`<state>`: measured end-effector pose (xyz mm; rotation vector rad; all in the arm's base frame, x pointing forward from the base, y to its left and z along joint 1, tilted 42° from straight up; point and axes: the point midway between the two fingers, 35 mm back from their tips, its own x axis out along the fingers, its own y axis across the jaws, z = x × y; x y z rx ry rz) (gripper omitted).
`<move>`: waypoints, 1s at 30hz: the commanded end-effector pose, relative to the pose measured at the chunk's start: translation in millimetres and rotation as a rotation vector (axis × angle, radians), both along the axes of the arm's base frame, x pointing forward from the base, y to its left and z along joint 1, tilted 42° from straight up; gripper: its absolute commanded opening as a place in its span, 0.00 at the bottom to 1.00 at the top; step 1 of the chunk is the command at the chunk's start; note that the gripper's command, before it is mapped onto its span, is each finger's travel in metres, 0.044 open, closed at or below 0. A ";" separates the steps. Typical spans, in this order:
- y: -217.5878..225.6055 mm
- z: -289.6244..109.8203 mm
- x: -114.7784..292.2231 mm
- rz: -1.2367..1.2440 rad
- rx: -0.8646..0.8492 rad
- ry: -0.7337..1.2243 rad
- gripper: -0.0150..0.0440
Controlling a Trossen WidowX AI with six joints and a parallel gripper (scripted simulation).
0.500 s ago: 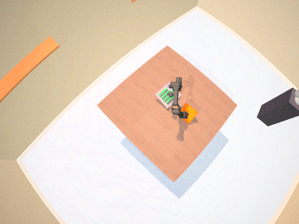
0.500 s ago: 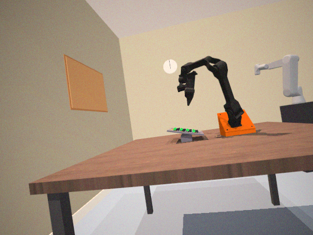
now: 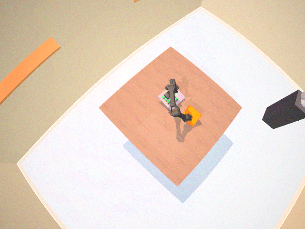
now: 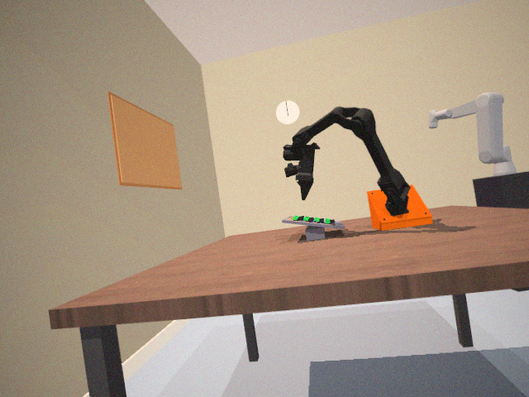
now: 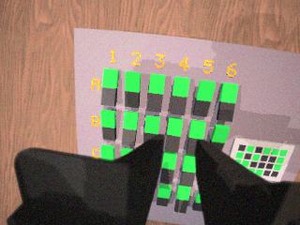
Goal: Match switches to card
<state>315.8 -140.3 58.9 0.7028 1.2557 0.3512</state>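
The lilac switch panel stands on a small pedestal on the table. It carries a grid of green and dark grey rocker switches, with columns numbered 1 to 6 and rows lettered from A. The small card lies on the panel to the right of the grid. My gripper hangs well above the panel, pointing down over the middle columns. Its fingers are nearly together with nothing between them. They hide parts of the lower rows.
The arm's orange base plate sits on the wooden table just beside the panel. A white robot arm stands on a dark cabinet beyond the table.
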 end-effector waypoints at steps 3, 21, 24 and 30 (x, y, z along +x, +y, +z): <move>18.1 -24.2 10.6 -0.030 0.005 -0.013 0.25; 31.4 -39.5 16.5 -0.033 0.005 -0.018 0.25; 34.3 -43.0 18.0 -0.033 0.005 -0.018 0.25; 37.8 -47.2 19.8 -0.033 0.006 -0.018 0.25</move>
